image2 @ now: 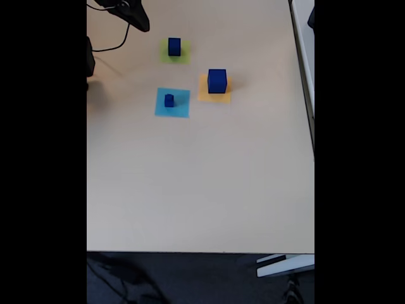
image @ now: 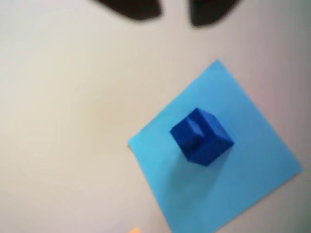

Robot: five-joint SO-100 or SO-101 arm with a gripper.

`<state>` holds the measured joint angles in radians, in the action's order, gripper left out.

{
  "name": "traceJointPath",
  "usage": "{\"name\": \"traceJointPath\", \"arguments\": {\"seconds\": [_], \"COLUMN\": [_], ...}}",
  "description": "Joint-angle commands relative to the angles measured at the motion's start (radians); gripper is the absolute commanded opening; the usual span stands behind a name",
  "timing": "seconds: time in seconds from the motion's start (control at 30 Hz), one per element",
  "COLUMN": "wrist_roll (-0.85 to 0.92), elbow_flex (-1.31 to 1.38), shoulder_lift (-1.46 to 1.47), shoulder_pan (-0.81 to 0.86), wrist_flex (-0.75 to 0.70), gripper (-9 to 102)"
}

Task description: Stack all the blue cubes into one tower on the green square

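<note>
Three dark-blue cubes stand apart on the table in the fixed view. A medium cube [image2: 174, 46] sits on the green square [image2: 184, 58]. The largest cube [image2: 217, 81] rests on an orange-yellow square [image2: 204, 95]. A small cube [image2: 169, 100] [image: 201, 137] stands on a light-blue square [image2: 181, 109] [image: 252, 160]. No tower stands; each cube is alone. My gripper [image2: 140, 22] [image: 175, 9] hovers at the table's far left, near the cubes. Its two dark fingertips [image: 131, 9] are apart with nothing between them.
A black cable [image2: 111, 45] and part of the arm's base [image2: 90, 60] lie at the fixed view's left edge. The table's right edge [image2: 310, 126] runs beside a white surface. The wrist view is blurred.
</note>
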<state>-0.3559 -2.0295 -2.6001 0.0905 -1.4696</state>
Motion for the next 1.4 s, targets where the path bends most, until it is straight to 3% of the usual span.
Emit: {"name": "traceJointPath", "arguments": {"seconds": [0.0, 0.37, 0.8, 0.97, 1.37], "wrist_roll": [0.051, 0.206, 0.554, 0.535, 0.551], "elbow_flex": [-0.245, -0.712, -0.943, -1.106, -1.1], "shoulder_lift": [-0.245, -0.696, -0.781, -0.781, -0.781], "shoulder_pan": [0.0, 0.005, 0.017, 0.026, 0.014], "wrist_flex": [0.087, 0.227, 0.255, 0.305, 0.304], "gripper": [0, 0, 0, 0, 0]}}
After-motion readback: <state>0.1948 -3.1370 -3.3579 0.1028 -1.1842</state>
